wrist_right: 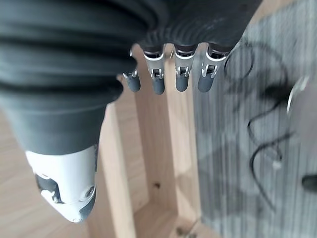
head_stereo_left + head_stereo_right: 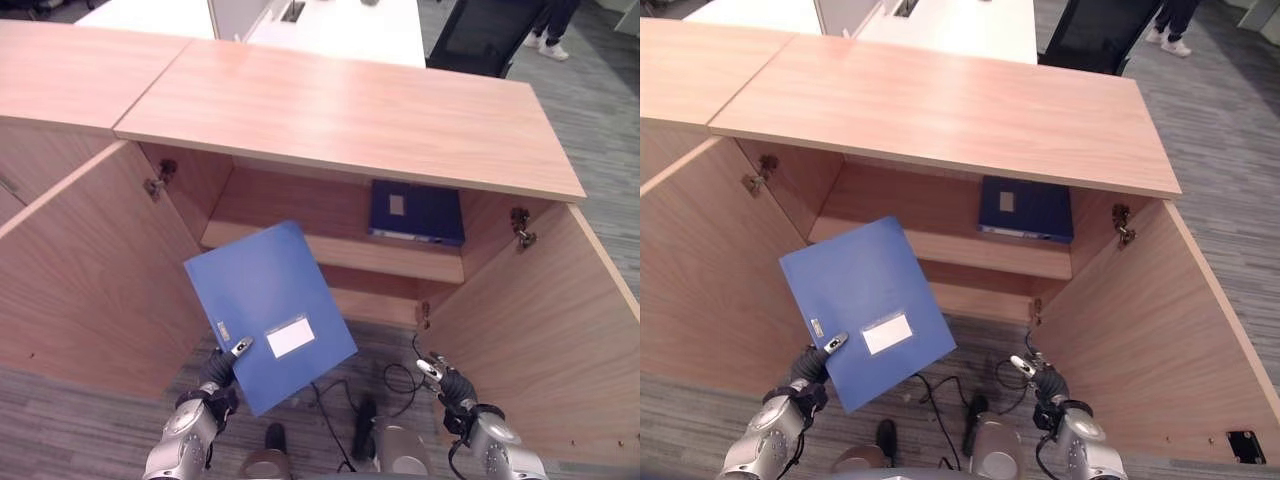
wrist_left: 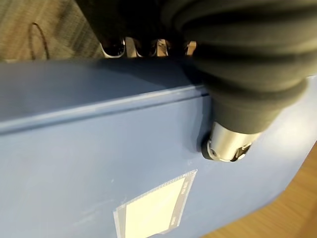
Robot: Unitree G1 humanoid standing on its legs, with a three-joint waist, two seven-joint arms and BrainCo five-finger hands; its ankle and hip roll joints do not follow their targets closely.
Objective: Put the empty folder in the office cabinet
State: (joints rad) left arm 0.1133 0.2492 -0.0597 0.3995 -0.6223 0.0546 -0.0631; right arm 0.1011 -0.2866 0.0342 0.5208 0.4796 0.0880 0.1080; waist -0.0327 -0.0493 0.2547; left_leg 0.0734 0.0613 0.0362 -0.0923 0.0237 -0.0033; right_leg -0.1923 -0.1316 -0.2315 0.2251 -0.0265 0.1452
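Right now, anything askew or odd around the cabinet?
Only the blue folder: it is tilted, one corner down, pinched at its lower edge by the left hand in front of the open cabinet. A darker folder lies flat on the upper shelf. Both doors stand open. The right hand holds nothing. No damage visible.

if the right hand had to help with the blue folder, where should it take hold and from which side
Probably the free lower right edge, coming in from the robot's right. The folder is held tilted in front of the open cabinet, with the left hand pinching its lower left edge, thumb on the front face. The open right hand is low on that opposite side, so a thumb-on-front pinch there would balance the flat panel.
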